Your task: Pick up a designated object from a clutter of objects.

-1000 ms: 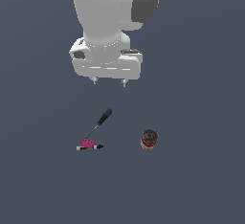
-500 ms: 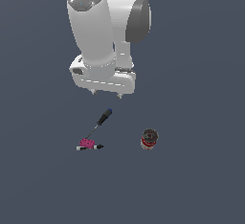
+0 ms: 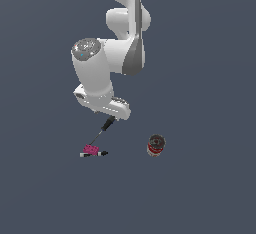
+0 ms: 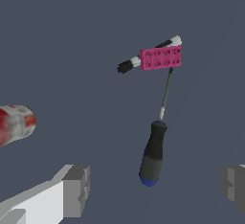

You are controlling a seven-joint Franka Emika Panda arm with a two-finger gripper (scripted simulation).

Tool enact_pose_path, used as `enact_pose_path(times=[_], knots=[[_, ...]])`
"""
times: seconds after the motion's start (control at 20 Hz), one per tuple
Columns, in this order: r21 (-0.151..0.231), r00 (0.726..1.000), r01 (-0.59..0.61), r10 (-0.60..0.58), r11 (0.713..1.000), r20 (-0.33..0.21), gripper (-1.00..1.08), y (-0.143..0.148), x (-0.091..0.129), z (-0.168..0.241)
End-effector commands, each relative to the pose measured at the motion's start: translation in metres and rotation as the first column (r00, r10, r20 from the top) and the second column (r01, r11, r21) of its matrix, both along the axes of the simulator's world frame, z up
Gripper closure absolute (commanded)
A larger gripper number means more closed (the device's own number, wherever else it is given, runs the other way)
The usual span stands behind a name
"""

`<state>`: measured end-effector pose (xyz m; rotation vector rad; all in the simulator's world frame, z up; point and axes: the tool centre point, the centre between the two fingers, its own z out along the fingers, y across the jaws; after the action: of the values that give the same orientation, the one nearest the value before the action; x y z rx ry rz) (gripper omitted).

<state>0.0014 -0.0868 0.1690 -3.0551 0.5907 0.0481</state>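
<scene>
The can (image 4: 14, 124) lies well apart from the screwdriver (image 4: 154, 151), which rests on the tabletop (image 4: 72, 36) between the spread-wide, empty tool (image 4: 154, 189) fingers (image 4: 76, 189). Best practice, I judge: centre over the black handle and descend straight — away from the shaft tip, which touches the pink block (image 4: 161, 58) and marker (image 4: 129, 65).

plain dark grey-blue floor (image 3: 210, 188), evenly lit
</scene>
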Motion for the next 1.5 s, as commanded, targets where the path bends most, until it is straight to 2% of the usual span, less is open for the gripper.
enact_pose_path(times=[0.0,0.5,1.15,1.45], knots=[[-0.006,0.999,0.048,-0.048,0.999,0.006,-0.92,-0.009,-0.001,-0.024],[-0.028,0.984,0.175,-0.174,0.984,0.02,-0.92,-0.033,-0.013,-0.089],[-0.034,0.979,0.203,-0.202,0.979,0.023,-0.92,-0.038,-0.017,-0.108],[-0.035,0.979,0.205,-0.204,0.978,0.024,-0.92,-0.038,-0.018,-0.132]])
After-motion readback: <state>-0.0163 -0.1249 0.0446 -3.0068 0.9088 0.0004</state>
